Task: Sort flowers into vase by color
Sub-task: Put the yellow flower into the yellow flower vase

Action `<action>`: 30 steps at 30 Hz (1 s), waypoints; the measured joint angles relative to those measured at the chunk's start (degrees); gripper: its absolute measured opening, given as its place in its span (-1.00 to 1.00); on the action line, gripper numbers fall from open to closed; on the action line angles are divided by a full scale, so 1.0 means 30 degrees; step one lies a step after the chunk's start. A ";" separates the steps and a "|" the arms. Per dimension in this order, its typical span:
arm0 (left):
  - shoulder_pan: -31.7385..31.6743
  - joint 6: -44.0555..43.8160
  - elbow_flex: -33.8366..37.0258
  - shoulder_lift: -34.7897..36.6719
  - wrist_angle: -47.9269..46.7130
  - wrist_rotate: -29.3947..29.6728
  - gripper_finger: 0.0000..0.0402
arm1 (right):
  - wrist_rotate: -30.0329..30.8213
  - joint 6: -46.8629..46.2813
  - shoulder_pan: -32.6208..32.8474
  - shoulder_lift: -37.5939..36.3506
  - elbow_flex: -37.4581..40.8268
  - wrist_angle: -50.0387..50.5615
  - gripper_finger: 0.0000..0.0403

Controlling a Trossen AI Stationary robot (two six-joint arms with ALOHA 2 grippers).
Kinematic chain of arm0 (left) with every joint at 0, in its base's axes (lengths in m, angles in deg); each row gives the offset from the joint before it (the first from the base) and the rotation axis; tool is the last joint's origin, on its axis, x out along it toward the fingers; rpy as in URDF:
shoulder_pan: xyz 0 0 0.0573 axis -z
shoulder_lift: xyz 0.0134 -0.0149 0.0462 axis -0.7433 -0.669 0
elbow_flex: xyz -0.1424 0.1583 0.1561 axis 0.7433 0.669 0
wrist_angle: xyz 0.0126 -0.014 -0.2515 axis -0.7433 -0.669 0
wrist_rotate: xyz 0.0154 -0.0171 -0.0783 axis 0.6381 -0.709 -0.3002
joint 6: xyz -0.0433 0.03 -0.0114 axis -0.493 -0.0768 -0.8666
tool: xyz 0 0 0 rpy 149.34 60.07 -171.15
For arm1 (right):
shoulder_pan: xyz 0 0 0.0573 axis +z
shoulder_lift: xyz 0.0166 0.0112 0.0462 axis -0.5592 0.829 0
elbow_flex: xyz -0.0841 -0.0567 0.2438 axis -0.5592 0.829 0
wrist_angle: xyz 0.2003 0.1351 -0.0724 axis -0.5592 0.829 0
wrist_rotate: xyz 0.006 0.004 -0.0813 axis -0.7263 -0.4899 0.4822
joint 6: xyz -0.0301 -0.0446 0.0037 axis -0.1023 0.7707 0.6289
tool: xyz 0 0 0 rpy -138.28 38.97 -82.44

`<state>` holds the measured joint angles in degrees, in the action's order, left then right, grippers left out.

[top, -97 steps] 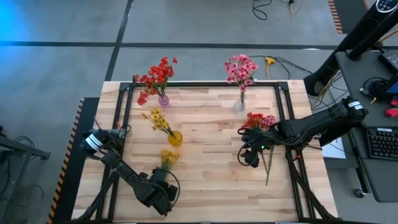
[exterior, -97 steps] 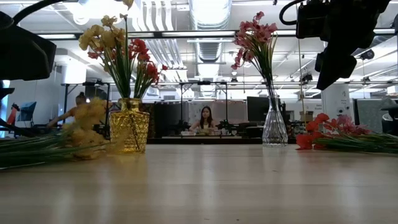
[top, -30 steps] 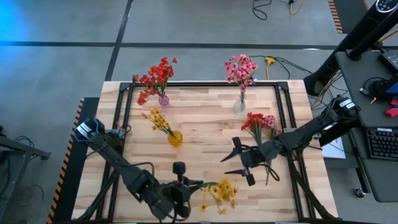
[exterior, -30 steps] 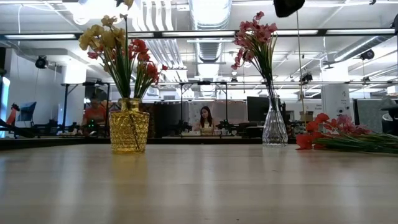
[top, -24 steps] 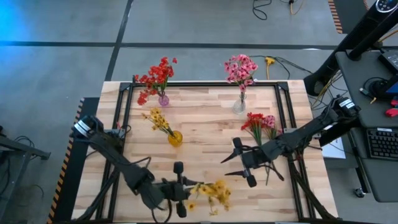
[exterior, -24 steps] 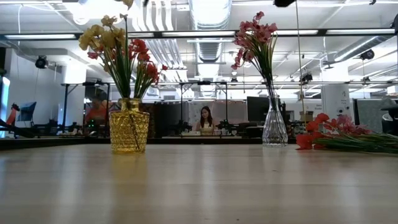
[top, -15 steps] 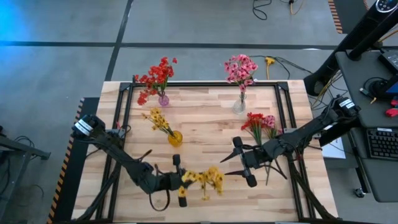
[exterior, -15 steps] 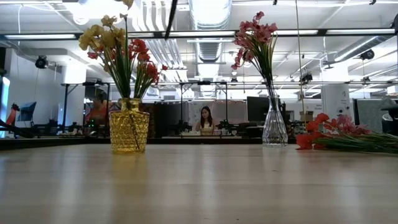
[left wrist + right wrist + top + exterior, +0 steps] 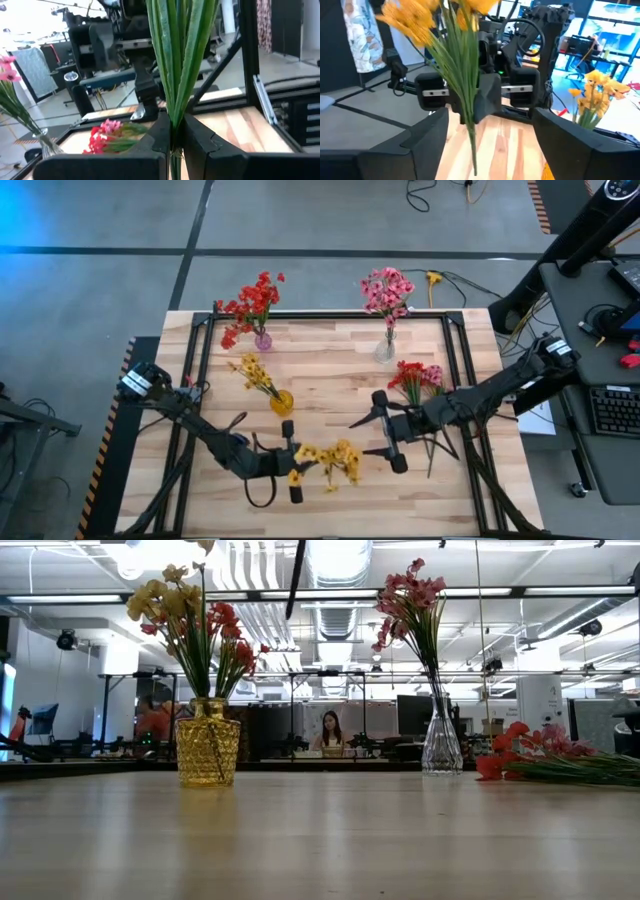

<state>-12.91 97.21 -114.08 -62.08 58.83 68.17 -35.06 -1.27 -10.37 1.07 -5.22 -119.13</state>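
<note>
Left end effector (image 9: 291,467) pinches your yellow sprig (image 9: 332,461) by stems, blossoms held above surface (image 9: 330,395) near front middle. Right end effector (image 9: 380,432) faces it, fingers spread wide, empty. Red and pink sprigs (image 9: 418,377) lie at your right, beside clear vase (image 9: 385,347).

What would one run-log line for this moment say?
left end effector: shut on yellow flowers | right end effector: open, facing them | handover pending

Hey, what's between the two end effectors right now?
In the high view, the yellow flowers: the left end effector is shut on their stems, and the blossoms reach toward the open right end effector.
</note>
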 joint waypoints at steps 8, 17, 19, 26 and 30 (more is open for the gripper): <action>-0.1440 -0.0047 -0.0013 0.0000 0.1085 -0.0921 -0.95 | -0.0015 -0.0195 -0.0137 0.0061 -0.0084 -0.0818 0.52; -0.2142 -0.0030 -0.0286 -0.0015 0.1497 -0.2355 -0.94 | -0.0008 0.0045 -0.0778 0.1865 -0.1341 -0.0862 0.47; -0.2144 0.0188 -0.0297 -0.0015 0.1424 -0.2325 -0.94 | -0.0008 0.0052 -0.0886 0.1962 -0.1542 -0.0766 0.48; -0.2166 0.0265 -0.0297 -0.0015 0.1205 -0.2247 -0.94 | -0.0164 0.0144 -0.0893 0.2208 -0.2156 -0.0829 0.42; -0.2256 0.0265 -0.0297 -0.0015 0.1196 -0.2076 -0.94 | -0.0184 0.0155 -0.0893 0.2354 -0.2369 -0.0873 0.34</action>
<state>-19.67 98.00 -114.97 -62.13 62.42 61.94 -35.61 -0.80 -13.05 8.13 -12.32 -121.75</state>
